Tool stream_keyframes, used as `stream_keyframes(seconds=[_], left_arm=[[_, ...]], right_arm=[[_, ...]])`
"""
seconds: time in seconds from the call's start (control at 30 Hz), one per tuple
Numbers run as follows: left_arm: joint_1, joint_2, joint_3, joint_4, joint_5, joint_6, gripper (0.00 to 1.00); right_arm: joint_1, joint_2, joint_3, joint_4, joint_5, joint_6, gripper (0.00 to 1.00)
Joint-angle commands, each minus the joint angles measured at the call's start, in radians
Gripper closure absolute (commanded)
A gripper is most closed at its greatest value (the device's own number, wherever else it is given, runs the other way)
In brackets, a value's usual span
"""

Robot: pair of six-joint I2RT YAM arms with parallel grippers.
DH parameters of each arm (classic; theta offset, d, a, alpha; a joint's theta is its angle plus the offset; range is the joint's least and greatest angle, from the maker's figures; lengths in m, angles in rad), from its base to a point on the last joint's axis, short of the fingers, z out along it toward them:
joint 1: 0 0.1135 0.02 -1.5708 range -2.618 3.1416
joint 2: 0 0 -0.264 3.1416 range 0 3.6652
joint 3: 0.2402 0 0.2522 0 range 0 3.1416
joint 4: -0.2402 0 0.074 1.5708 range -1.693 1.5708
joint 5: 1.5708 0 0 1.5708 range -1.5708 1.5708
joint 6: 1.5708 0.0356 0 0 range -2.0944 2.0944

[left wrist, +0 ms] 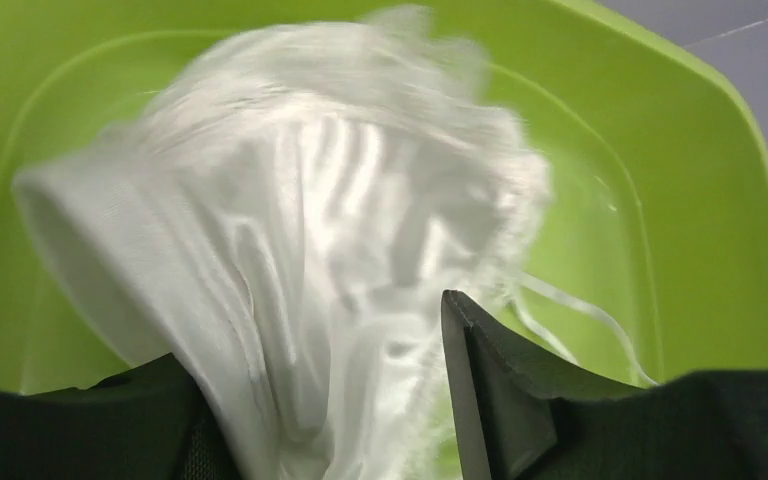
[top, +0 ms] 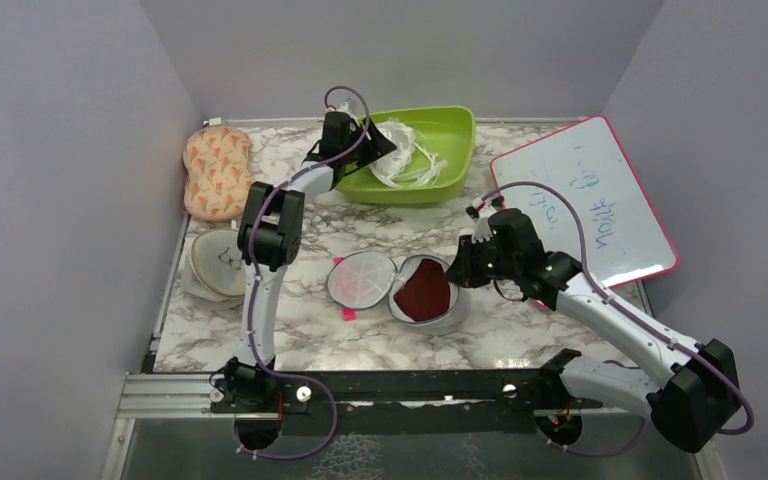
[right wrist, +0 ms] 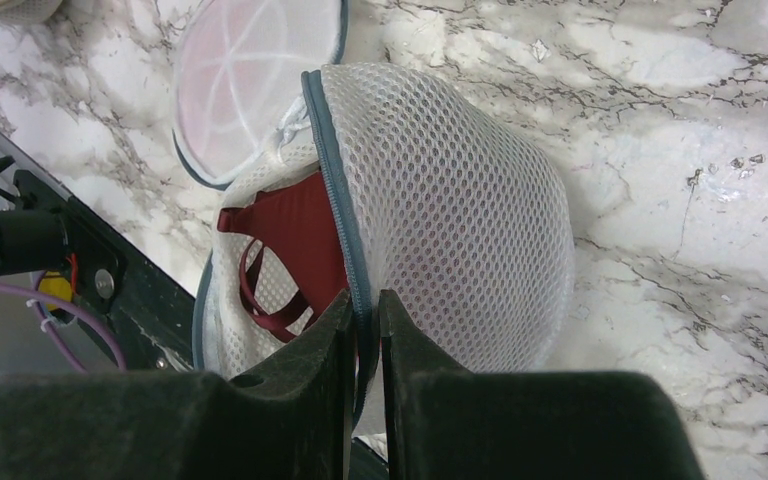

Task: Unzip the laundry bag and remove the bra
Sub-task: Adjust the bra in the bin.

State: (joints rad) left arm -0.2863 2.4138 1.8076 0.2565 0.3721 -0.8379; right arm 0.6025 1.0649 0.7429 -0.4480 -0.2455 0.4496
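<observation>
Whiteboard (top: 585, 200) at two o'clock, blue scrawl unreadable; right gripper (right wrist: 365, 305) pinches bag (right wrist: 460, 210) rim, left gripper (left wrist: 310, 390) apart around white bra (left wrist: 310, 200).

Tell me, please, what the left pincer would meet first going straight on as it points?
Probably the white garment right before the left pincer, with the green bin behind it; depth is unclear.

On my feed, the marble table (top: 520, 335) carried a lime-green tub (top: 455, 120) at its far edge. A pink-framed whiteboard (top: 590, 205) with faint blue writing lay tilted at the right edge. In the far left corner sat an orange-patterned, peanut-shaped pad (top: 218, 172), with a beige round mesh case (top: 215, 268) just nearer along the left edge. A small pink marker (top: 348, 314) lay mid-table, and a black rail (top: 410, 385) ran along the near edge.
</observation>
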Motion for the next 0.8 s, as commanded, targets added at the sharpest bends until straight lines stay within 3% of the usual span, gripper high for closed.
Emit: stream_keyframes(seconds=[0.0,0.33,0.5,0.77], left_arm=[[-0.014,-0.253,0.016,-0.18,-0.107,0.202,0.49],[-0.056,-0.486,-0.141,-0.209,-0.024,0.294,0.3],[-0.054,-0.569,-0.256,-0.21,-0.088,0.317,0.27],[-0.116,-0.699,-0.445,-0.194,-0.019,0.388,0.24]], right_arm=[[0.003,-0.002,0.018,0.021,-0.021,-0.005,0.87],[0.003,-0.012,0.004,0.016,-0.002,0.01,0.87],[0.003,-0.011,0.011,0.002,0.003,0.006,0.87],[0.003,0.004,0.017,-0.002,0.022,-0.023,0.87]])
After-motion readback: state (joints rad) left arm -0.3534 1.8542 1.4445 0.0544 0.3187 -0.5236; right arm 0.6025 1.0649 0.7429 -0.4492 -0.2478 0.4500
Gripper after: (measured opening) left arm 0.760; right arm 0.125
